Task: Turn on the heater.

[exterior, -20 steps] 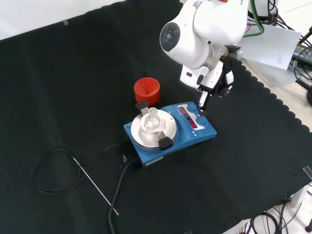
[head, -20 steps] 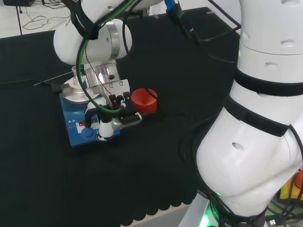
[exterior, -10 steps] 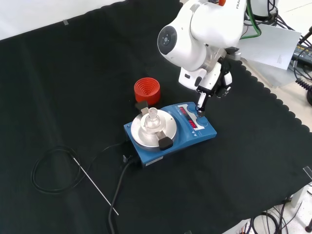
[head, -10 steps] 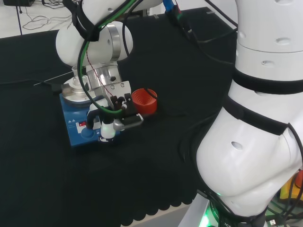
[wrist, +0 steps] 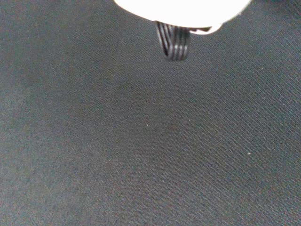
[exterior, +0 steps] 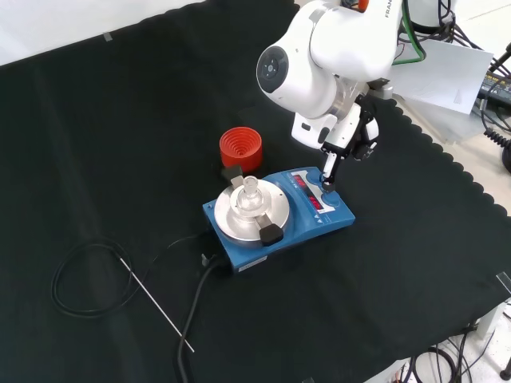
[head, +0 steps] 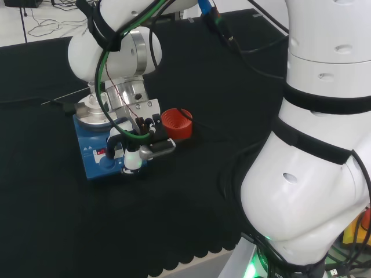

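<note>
One blue heater (exterior: 279, 215) sits near the middle of the black cloth (exterior: 120, 128), and we read its placement as deliberate: the control panel faces the arm's side, so the hand can reach it without crossing the round metal plate (exterior: 251, 214). On that plate stands a small clear glass vessel (exterior: 251, 191), held between two dark clamps. Just beside the heater, in the front view behind it, we see the red ribbed stand (exterior: 240, 148), clear of the controls. The hand (exterior: 345, 144) hangs over the panel with its nearly closed fingers angled down toward the knob (exterior: 327, 195); we judge this extended, non-grasping pose suits pressing or nudging a control. Contact itself we cannot confirm.
</note>
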Controlling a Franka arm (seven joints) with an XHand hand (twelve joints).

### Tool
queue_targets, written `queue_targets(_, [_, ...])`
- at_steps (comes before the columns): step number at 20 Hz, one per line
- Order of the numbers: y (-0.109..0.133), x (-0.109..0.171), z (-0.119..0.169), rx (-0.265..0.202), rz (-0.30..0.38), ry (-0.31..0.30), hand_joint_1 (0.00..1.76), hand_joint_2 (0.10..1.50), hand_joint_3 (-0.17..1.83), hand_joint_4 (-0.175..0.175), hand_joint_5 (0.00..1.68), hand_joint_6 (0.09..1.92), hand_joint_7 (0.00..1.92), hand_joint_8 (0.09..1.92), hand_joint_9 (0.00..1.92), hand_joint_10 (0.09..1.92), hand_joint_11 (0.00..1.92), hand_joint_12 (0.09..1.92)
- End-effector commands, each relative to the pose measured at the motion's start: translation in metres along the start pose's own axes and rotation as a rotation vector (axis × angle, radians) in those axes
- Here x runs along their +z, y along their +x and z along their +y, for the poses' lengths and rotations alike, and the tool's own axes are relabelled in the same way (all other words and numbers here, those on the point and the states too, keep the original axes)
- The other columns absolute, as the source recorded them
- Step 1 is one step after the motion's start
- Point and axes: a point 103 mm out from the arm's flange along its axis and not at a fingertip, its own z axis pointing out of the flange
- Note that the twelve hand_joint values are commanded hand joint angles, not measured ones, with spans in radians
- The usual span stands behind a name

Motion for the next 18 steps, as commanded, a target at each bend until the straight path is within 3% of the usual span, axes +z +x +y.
queue_targets(1, [0.0047,0.0006,0.0035,0.005,-0.011,0.011,1.45,0.65,1.1,-0.056,0.27,0.4,1.6,1.62,1.69,1.58,1.37,1.42])
queue_targets(18, [0.0034,0.0016,0.0031,-0.008,-0.011,0.011,1.45,0.64,1.1,-0.055,0.29,0.38,1.61,1.61,1.68,1.58,1.37,1.42])
